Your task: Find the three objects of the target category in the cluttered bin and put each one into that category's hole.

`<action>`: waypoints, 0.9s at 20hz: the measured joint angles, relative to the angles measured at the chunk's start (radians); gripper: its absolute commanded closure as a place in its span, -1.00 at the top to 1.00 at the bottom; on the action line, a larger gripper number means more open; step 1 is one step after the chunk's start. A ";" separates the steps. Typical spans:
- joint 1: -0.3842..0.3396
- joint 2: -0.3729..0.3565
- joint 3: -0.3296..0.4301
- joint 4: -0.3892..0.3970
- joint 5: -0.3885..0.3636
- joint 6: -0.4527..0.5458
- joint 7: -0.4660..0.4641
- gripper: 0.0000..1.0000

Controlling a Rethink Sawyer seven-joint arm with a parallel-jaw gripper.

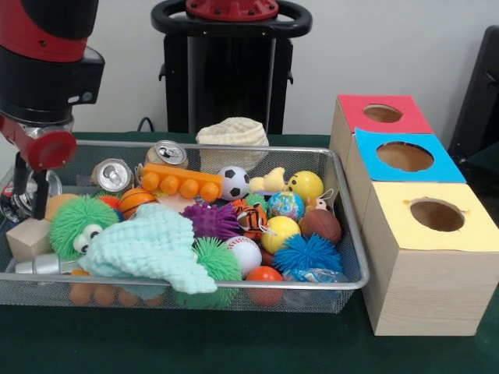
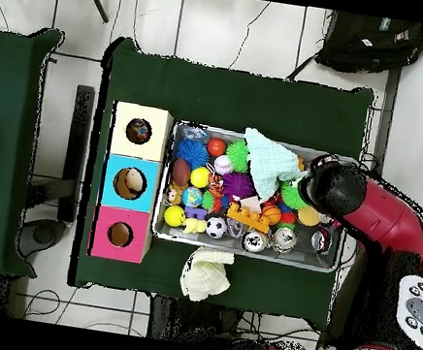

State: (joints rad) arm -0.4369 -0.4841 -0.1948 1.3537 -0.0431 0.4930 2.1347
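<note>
1. Dark green cloth (image 1: 234, 351) covered the table, with a pale wall behind it in the front view and a tiled floor around it in the overhead view.
2. The cluttered bin (image 1: 355, 257) occupied the centre and left of the front view, filled with balls, spiky toys, several cans, an orange block and a mint cloth (image 1: 152, 245).
3. Three wooden boxes stood in a row just beside the bin at the right of the front view, with surrounds of red, blue and yellow.
4. The hole (image 1: 437, 215) in the yellow surround was on the box lowest in the frame, at the lower right.
5. The gripper (image 1: 31, 183) hung inside the bin at the left edge of the front view; it was open.
6. A cream cloth (image 1: 232, 131) lay on the table just beyond the bin, at upper centre of the front view.
</note>
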 measured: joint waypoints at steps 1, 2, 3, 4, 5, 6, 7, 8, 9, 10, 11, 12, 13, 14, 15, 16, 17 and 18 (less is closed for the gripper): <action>0.001 0.001 0.001 0.000 0.006 -0.002 0.000 1.00; 0.001 0.002 0.003 0.000 0.010 -0.005 0.000 1.00; 0.002 0.004 0.008 0.000 0.018 -0.011 0.000 1.00; 0.002 0.007 0.015 0.000 0.027 -0.021 0.000 1.00; 0.002 0.009 0.021 0.000 0.033 -0.029 0.000 1.00; 0.002 0.010 0.024 0.000 0.038 -0.035 0.000 1.00; 0.002 0.014 0.033 0.000 0.046 -0.049 0.000 1.00; 0.002 0.016 0.038 0.000 0.051 -0.056 0.000 1.00; 0.003 0.018 0.042 0.000 0.053 -0.062 0.000 1.00; 0.003 0.021 0.046 0.000 0.057 -0.069 0.000 1.00; 0.006 0.029 0.055 0.000 0.067 -0.086 0.000 1.00; 0.007 0.031 0.057 0.000 0.070 -0.091 0.000 1.00; 0.008 0.033 0.059 0.000 0.073 -0.095 0.000 1.00; 0.008 0.035 0.060 0.000 0.076 -0.100 0.000 1.00; 0.011 0.040 0.064 0.000 0.083 -0.112 0.000 1.00; 0.011 0.041 0.065 0.000 0.085 -0.115 0.000 1.00; 0.012 0.043 0.066 0.000 0.087 -0.118 0.000 1.00; 0.012 0.045 0.066 0.000 0.089 -0.120 0.000 1.00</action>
State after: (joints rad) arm -0.4248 -0.4391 -0.1284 1.3537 0.0457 0.3733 2.1347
